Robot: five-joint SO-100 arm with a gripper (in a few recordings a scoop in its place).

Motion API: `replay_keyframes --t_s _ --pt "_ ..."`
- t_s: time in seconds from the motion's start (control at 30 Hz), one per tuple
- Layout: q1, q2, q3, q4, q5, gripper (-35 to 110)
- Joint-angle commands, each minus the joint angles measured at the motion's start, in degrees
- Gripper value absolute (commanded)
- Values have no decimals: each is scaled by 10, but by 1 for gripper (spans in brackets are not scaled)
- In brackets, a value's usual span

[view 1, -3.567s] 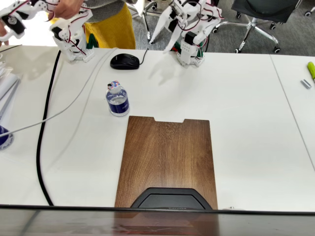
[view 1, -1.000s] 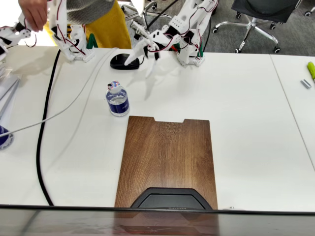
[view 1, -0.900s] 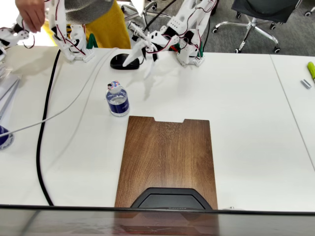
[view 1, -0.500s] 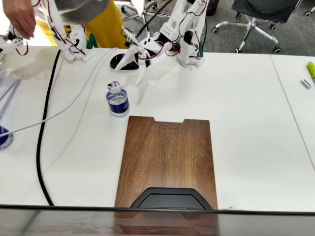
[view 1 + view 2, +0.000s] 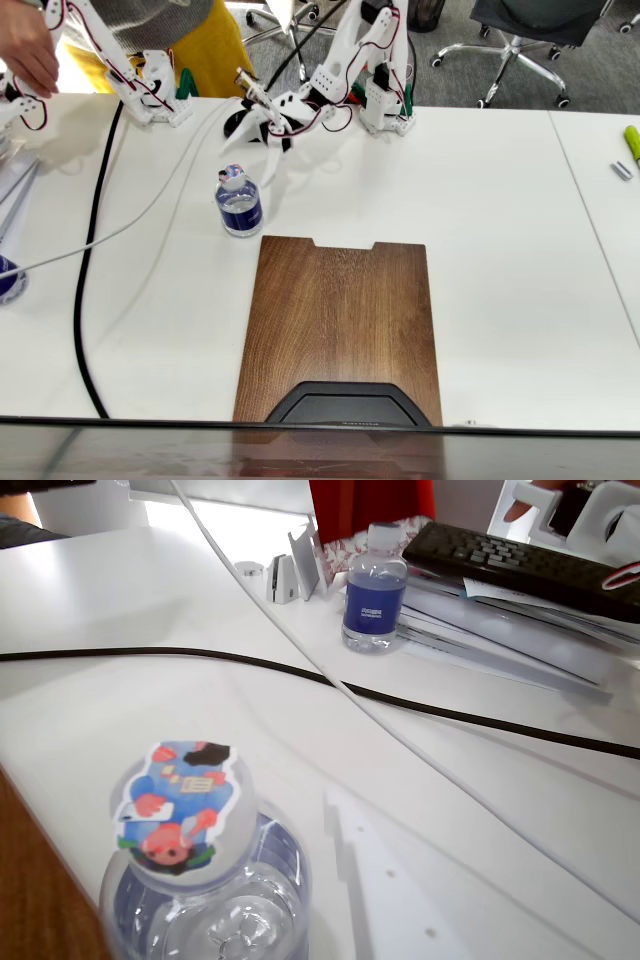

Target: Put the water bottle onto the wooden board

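The water bottle (image 5: 238, 202) stands upright on the white table just off the far left corner of the wooden board (image 5: 340, 320). It is clear, with a blue label and a sticker on its white cap (image 5: 180, 815). My gripper (image 5: 248, 163) hangs open just behind and above the bottle, with nothing between its fingers. In the wrist view the bottle (image 5: 215, 900) sits at the lower left, one white finger (image 5: 375, 900) lies to its right, and a sliver of the board (image 5: 35, 880) shows at the left edge.
A black mouse (image 5: 240, 122) lies behind the gripper. A black cable (image 5: 82, 300) and a grey cable (image 5: 130, 225) cross the left of the table. A second bottle (image 5: 375, 595) and a keyboard (image 5: 520, 560) lie farther left. A black device (image 5: 340, 405) overlaps the board's near edge.
The arm has unfolded from its base and swung left and down, bringing the open gripper from right of the mouse to just behind the bottle. The bottle and board have not moved.
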State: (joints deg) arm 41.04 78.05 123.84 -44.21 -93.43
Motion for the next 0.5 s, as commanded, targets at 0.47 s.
replay_keyframes --t_s 0.47 --pt "-23 -75 -125 -5 -7 44"
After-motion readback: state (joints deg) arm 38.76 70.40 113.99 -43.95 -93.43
